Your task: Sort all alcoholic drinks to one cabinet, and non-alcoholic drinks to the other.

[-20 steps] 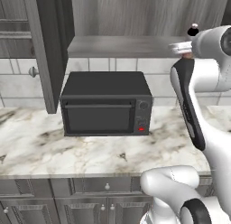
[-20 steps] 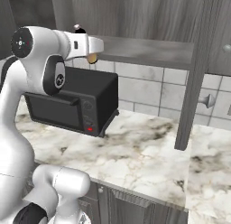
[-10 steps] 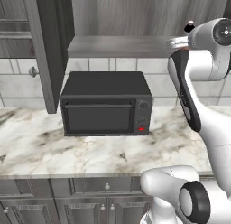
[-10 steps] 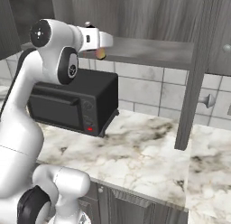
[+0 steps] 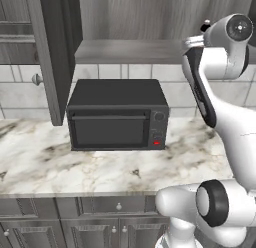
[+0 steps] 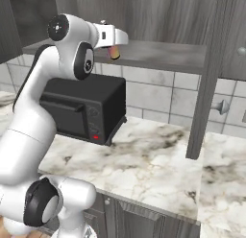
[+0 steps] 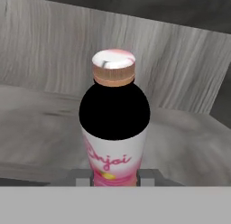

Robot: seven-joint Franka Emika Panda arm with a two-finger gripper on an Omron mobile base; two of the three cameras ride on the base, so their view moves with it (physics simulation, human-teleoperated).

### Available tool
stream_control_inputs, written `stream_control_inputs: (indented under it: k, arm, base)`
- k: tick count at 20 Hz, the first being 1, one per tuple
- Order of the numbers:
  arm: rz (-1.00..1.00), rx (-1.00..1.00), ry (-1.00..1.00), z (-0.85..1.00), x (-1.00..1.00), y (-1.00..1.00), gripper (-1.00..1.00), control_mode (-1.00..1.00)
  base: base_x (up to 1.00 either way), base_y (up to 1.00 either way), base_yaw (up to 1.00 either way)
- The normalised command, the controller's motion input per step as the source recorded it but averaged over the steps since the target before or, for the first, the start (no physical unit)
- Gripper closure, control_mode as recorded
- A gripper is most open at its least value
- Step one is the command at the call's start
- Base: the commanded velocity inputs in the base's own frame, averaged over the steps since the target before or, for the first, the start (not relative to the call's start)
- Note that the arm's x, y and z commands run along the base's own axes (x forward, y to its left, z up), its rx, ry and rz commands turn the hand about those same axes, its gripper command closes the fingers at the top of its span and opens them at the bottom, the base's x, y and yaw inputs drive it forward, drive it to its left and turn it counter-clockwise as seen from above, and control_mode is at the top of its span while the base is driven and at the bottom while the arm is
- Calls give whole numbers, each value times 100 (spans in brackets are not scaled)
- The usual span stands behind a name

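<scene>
A simulated kitchen: a marbled worktop [image 5: 45, 167] runs across the lower half of the left base view, carrying one black microwave [image 5: 117, 114], with tiled wall behind and one open grey wood-grain cabinet [image 5: 130, 51] above it, its dark door [image 5: 52, 52] swung out at the upper left of the frame. In the right base view you see the white arm reach to the upper left, where the tool [image 6: 114, 53] sits at the front edge of the cabinet's shelf floor [image 6: 163, 57]. In the hand view the tool's two tips stand at the bottom centre, clamped on the lower body of one small pink bottle [image 7: 114, 128]; its long axis runs up the frame, cap toward the top centre. The bottle lies directly ahead of the tool, between the tips, with the shelf floor beneath and the wood-grain back wall [image 7: 54, 51] behind. The coming move probably turns on that bottle-to-shelf relation: whether the base already touches the floor cannot be told. Count: one bottle, one tool, one open cabinet, one microwave.
</scene>
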Motion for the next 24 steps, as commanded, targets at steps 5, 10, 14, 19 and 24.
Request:
stream_control_inputs:
  k: [5,10,14,19,24]
  arm:
    - [-2,0,2,0,43,-13,100,-100]
    - [-2,0,0,0,43,-14,100,-100]
    - [-2,0,0,0,45,-15,100,-100]
    - [-2,0,0,0,44,-16,100,-100]
    - [-2,0,0,0,41,-17,100,-100]
  base:
    - [0,0,0]
    - [0,0,0]
    - [0,0,0]
    - [0,0,0]
    - [0,0,0]
